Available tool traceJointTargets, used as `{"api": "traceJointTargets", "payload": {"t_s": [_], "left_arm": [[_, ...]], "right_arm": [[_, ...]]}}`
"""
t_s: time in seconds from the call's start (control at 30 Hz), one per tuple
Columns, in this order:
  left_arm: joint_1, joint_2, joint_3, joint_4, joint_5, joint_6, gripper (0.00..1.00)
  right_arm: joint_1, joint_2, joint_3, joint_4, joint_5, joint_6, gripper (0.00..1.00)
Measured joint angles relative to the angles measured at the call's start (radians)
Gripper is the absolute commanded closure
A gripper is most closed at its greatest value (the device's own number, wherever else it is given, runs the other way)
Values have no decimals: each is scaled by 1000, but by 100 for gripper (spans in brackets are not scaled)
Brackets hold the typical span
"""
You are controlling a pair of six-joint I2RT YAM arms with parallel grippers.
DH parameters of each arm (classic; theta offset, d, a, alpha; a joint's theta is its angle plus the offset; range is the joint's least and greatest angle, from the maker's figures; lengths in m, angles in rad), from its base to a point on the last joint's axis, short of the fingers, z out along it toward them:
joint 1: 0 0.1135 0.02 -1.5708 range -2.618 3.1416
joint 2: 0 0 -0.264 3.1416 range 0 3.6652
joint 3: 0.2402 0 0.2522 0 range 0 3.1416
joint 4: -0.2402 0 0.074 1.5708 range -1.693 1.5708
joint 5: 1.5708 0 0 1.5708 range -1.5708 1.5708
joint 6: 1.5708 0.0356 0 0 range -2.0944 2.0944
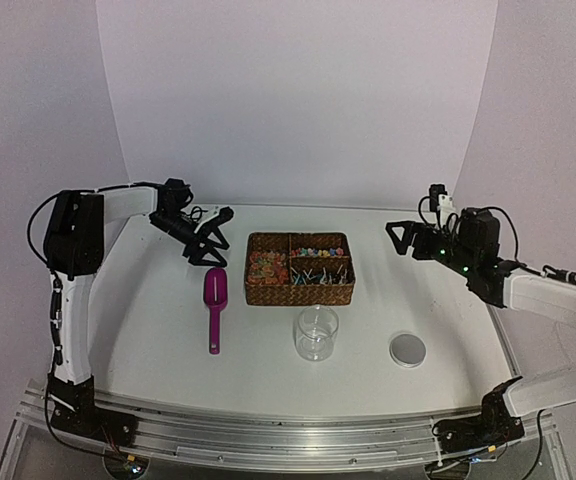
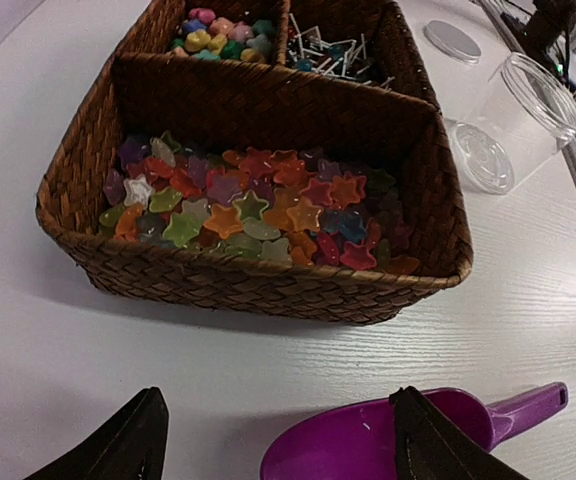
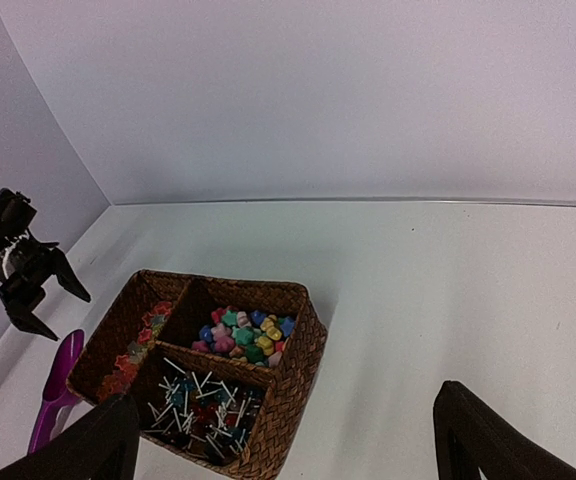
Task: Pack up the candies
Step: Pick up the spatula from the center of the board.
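Observation:
The candies (image 2: 218, 30) are small rounded sweets, pink, blue, green and yellow, in the small back compartment of a woven basket (image 2: 248, 285). The right wrist view shows the candies (image 3: 243, 332) too, and from above they (image 1: 316, 250) sit at the basket's far right. A magenta scoop (image 1: 215, 300) lies left of the basket, bowl end away from me. My left gripper (image 1: 216, 240) hovers open over that bowl end. In the left wrist view the scoop (image 2: 368, 445) lies partly under the left gripper's (image 2: 280, 430) right finger. My right gripper (image 1: 400, 238) hangs open, right of the basket.
The basket's large compartment holds star-shaped sweets (image 2: 258, 205); a third holds white-sticked lollipops (image 3: 193, 400). An empty clear jar (image 1: 316, 333) stands in front of the basket, its round lid (image 1: 407, 349) flat on the table to the right.

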Motion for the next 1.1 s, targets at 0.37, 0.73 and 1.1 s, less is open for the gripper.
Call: {"api": "traceJointTargets", "payload": {"t_s": [0.37, 0.73, 1.1], "left_arm": [[18, 157, 162, -202, -26, -144, 32], [20, 157, 139, -281, -49, -125, 66], [24, 162, 148, -374, -33, -142, 100]], "right_arm": [[65, 6, 12, -39, 29, 2, 2], [112, 54, 42, -51, 76, -28, 2], [162, 78, 99, -80, 123, -49, 2]]}}
